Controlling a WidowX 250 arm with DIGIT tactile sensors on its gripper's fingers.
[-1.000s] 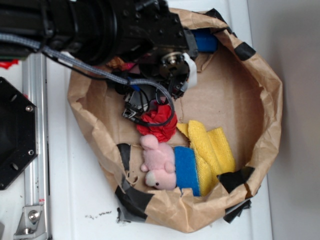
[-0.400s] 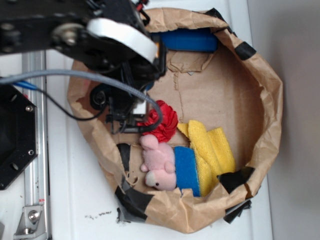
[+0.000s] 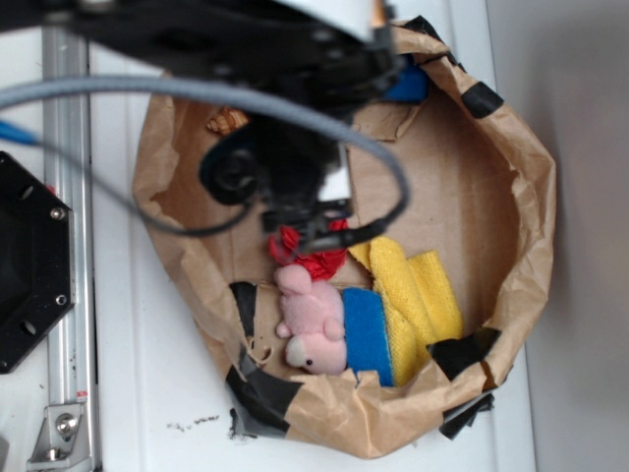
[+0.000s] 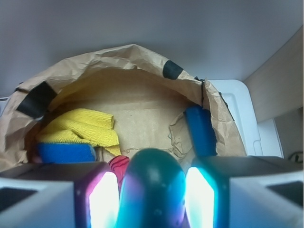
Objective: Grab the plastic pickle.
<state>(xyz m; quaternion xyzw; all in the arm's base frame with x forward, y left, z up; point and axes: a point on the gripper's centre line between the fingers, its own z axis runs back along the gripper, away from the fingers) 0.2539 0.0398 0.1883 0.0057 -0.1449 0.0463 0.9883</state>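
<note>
1. Nearest the wrist camera, the gripper (image 4: 152, 199) has its two fingers (image 4: 102, 199) pinching the plastic pickle (image 4: 152, 183). The dark green rounded end fills the gap between the glowing pads, touching both.

2. That is the change that matters. A second ago the arm hung low over the upper left of the paper bag (image 3: 536, 197), its wrist down among the things. Now, in the exterior view, the arm (image 3: 285, 162) looms larger and more blurred, covering the top of the frame, which I judge to mean it has risen toward the camera.

3. The pickle itself cannot be seen in the exterior view, since the arm hides it. Only the wrist view shows where it sits: between the fingers, apparently lifted clear of the bag floor.

4. Just beyond the fingers lies the red thing (image 4: 119, 166), beside the blue pad (image 4: 66, 153) and the yellow cloth (image 4: 80, 128) on the left.

5. Further back on the right, the blue bottle-shaped object (image 4: 200, 130) lies against the bag wall, untouched.

6. The pink plush pig (image 3: 313, 324) lies where it did before, near the lower rim, next to the blue pad.

7. Judged from this, the grab is made, and what is left is holding firm; the glossy rounded surface could slip.
</note>
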